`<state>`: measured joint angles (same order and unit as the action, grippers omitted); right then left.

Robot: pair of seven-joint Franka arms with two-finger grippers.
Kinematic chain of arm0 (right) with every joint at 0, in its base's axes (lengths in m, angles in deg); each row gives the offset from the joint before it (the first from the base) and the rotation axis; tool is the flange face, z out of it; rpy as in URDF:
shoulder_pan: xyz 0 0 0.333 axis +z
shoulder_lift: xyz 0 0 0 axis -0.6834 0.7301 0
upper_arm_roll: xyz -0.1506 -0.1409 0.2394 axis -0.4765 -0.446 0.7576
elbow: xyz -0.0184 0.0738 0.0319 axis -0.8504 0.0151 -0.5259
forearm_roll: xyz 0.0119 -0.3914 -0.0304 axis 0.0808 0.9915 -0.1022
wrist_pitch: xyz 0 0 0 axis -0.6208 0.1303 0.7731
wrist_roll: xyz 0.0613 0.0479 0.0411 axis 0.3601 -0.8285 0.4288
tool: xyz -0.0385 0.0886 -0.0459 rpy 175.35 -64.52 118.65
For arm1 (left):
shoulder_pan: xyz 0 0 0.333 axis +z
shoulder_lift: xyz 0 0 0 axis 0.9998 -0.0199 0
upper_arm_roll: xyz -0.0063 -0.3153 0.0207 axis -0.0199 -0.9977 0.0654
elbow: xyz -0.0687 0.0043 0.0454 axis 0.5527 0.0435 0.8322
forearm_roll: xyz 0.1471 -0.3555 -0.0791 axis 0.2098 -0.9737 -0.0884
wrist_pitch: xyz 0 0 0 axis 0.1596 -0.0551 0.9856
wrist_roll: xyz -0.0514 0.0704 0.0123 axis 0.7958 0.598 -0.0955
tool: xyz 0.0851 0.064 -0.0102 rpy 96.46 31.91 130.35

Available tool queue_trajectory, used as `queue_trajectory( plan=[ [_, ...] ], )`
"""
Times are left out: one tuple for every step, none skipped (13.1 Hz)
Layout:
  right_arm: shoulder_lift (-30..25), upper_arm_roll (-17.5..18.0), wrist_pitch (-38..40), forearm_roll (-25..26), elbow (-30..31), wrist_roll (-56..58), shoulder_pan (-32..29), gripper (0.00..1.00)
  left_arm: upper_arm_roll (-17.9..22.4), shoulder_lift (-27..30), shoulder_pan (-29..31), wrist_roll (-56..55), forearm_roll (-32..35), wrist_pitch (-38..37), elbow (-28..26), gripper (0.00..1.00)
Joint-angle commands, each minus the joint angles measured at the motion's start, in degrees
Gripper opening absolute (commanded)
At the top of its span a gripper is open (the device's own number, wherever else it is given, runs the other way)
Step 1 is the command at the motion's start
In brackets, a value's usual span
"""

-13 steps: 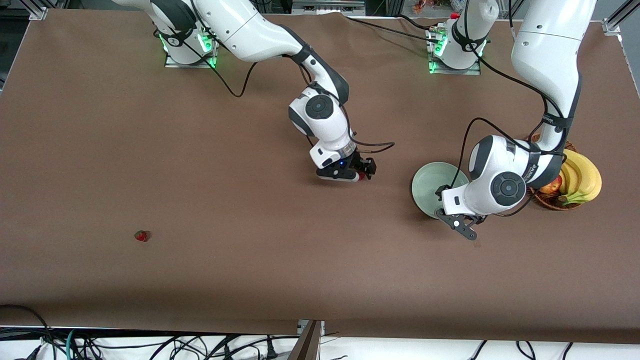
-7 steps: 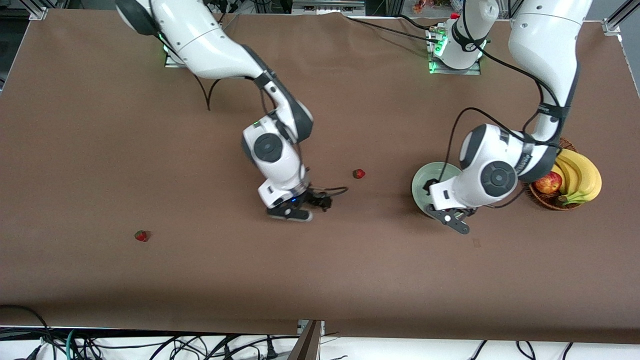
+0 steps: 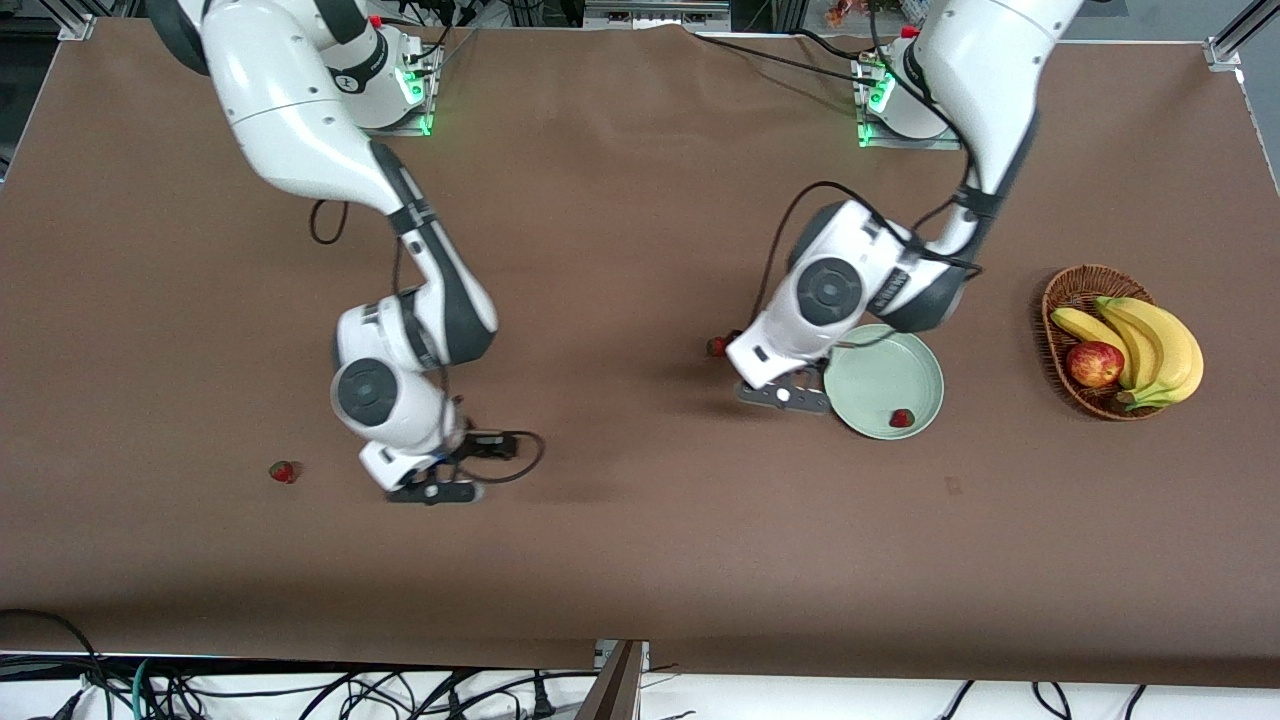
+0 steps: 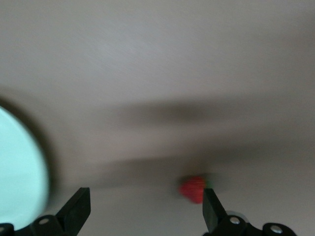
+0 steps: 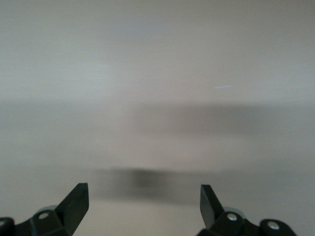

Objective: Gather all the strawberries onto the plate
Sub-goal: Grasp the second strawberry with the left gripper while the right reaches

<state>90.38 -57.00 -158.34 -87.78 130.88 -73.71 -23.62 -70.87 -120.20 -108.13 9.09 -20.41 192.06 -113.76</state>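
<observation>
The left gripper (image 4: pixel 142 209) hangs with jaws spread wide and empty over a strawberry (image 4: pixel 193 189) that lies on the table (image 3: pixel 640 560) at the plate's (image 3: pixel 915 362) nine o'clock. The berry sits close by one fingertip, so an off-centre close could knock it aside. The right gripper (image 5: pixel 143 204), also wide open and empty, is over bare table at three o'clock of another strawberry (image 3: pixel 284 471). A third berry (image 3: pixel 901 418) lies in the plate.

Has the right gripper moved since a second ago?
Yes. The right gripper, open and empty, has swung from mid-table toward the right arm's end, nearer the front camera, and is now over bare table beside the lone strawberry.
</observation>
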Motion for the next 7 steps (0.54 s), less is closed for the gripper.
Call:
queue_trajectory(
  plan=[
    [-1.4,-5.5,4.6,0.0,1.0,8.8,-0.2,1.00,0.9,-2.6,-3.6,-11.3,4.8,3.3,-0.3,1.00],
    [-1.7,-7.9,6.3,-0.1,1.0,13.5,-0.3,1.00,0.7,-3.2,-4.4,-16.3,8.8,3.7,-0.8,1.00],
    [-1.7,-9.4,6.9,-0.5,1.1,17.5,-0.9,1.00,0.6,-4.0,-5.5,-22.1,12.0,4.7,-1.1,1.00],
    [-1.8,-10.0,7.0,-0.7,1.5,20.5,-2.6,1.00,0.7,-4.5,-7.1,-26.3,13.6,5.0,-1.3,1.00],
    [-1.7,-10.0,7.0,-0.7,1.6,23.2,-4.8,1.00,0.6,-4.7,-7.4,-27.9,14.4,5.0,-1.3,1.00],
    [-1.7,-10.0,7.0,-0.7,1.6,26.4,-6.9,1.00,0.6,-4.9,-7.4,-28.0,14.5,5.0,-1.4,1.00],
    [-1.7,-10.0,6.5,-0.8,1.9,29.8,-8.5,1.00,0.7,-5.2,-7.6,-28.1,14.5,5.1,-1.6,1.00]
  ],
)
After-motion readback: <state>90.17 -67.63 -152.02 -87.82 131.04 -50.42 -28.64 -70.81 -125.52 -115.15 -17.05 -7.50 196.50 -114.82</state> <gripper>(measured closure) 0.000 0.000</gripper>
